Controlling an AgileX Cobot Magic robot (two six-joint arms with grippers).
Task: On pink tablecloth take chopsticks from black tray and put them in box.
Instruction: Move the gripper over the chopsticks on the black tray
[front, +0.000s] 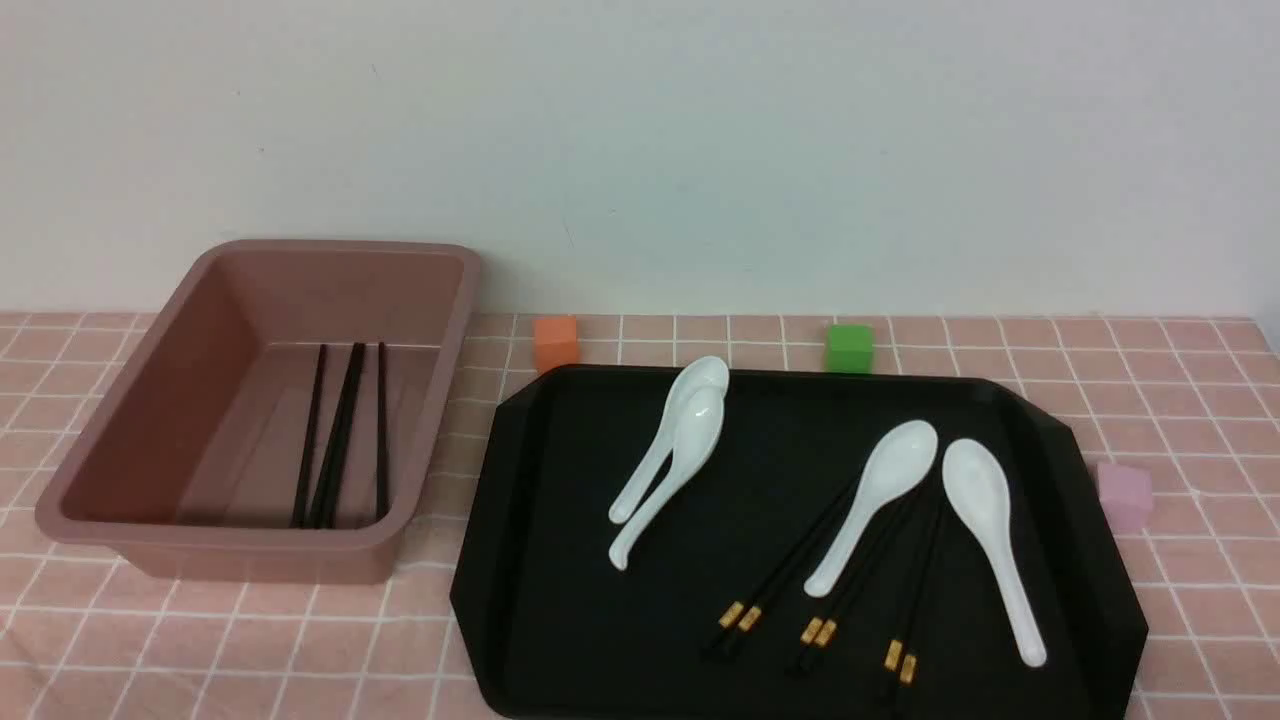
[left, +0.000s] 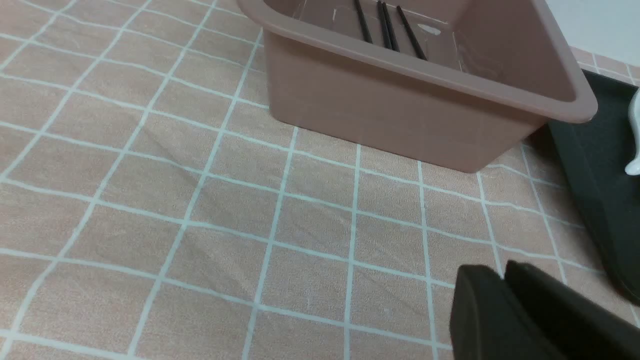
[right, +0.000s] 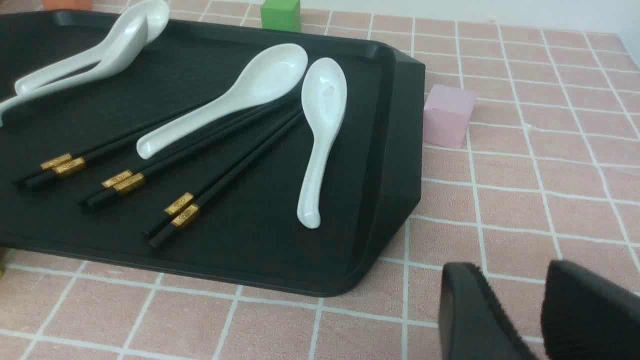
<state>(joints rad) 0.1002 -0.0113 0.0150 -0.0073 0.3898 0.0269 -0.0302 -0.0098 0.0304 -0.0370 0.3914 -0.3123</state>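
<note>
partly done: four chopsticks (front: 340, 440) lie in the box (front: 452, 340), three pairs left on black tray (front: 560, 620), some under white spoons (front: 880, 500). left gripper (left: 502, 280) pinched together, empty; right gripper (right: 512, 274) slightly parted, empty, over surface beside tray.

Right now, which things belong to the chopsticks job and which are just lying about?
Job: black gold-banded chopsticks on the flat black plastic tray; more chopsticks in the deep brownish-pink plastic box; pink grid tablecloth.
Lying about: four white ceramic spoons; orange cube; green cube; pale pink cube.
</note>
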